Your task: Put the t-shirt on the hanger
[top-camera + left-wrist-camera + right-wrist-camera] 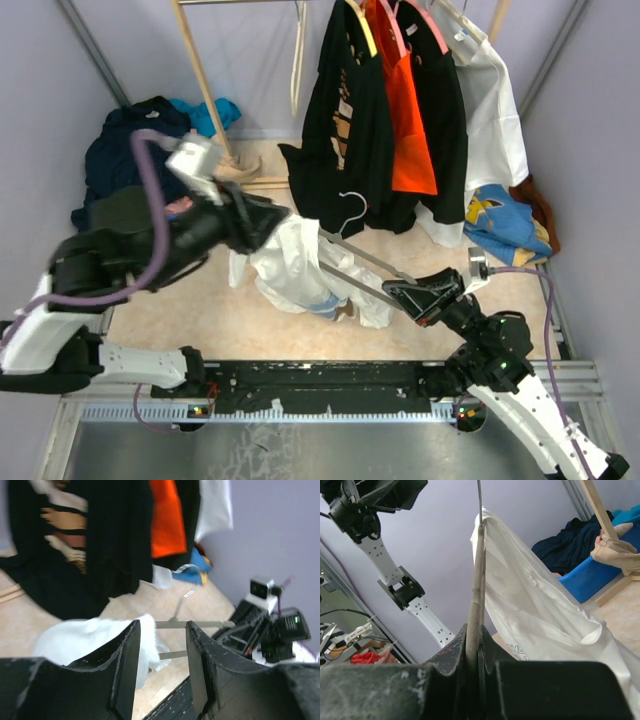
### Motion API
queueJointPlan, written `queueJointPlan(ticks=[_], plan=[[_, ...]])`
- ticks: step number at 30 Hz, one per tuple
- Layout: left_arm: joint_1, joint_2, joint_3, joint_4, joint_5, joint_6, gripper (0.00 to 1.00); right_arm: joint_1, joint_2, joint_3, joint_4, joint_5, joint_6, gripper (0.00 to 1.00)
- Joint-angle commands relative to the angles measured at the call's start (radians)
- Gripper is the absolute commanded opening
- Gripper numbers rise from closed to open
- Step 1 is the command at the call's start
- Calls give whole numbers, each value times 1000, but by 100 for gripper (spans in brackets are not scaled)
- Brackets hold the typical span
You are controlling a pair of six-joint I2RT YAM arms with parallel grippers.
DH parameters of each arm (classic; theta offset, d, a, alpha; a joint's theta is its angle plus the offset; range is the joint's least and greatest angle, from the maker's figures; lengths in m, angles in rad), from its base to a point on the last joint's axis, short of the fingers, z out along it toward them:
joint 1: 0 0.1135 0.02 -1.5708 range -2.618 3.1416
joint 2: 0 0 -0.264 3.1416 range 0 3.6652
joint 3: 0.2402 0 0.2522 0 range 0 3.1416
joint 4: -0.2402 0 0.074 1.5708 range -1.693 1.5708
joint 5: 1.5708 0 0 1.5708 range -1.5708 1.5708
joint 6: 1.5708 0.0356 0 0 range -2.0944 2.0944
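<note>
I log right gripper (pixel 420 297) clamped on hanger (pixel 372 262). T-shirt (pixel 290 262) bunched over far end. Left gripper (pixel 262 222) parted, empty. Near shoulder undressed, I judge.

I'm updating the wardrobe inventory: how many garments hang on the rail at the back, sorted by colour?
Black garments: 2
Orange garment: 1
White garment: 1
Total: 4
</note>
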Motion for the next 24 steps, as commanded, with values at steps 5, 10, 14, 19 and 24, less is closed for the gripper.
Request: queueJointPlan(ticks=[5,10,14,19,24], plan=[[-2,-123,-77,-403,-433,-420,47,-4,-21,100,23,38,-42,0],[-1,-172,-217,-542,-444,-594,50,-4,-22,140,-15,41,-61,0],[-1,-225,-319,-519,-426,-621,55,-4,-22,184,-48,39,-76,0],[-1,-323,-406,-419,-414,-555,60,-4,-21,221,-82,37,-89,0],[-1,-373,-510,-205,-365,-359,64,-4,-21,233,-87,29,-86,0]])
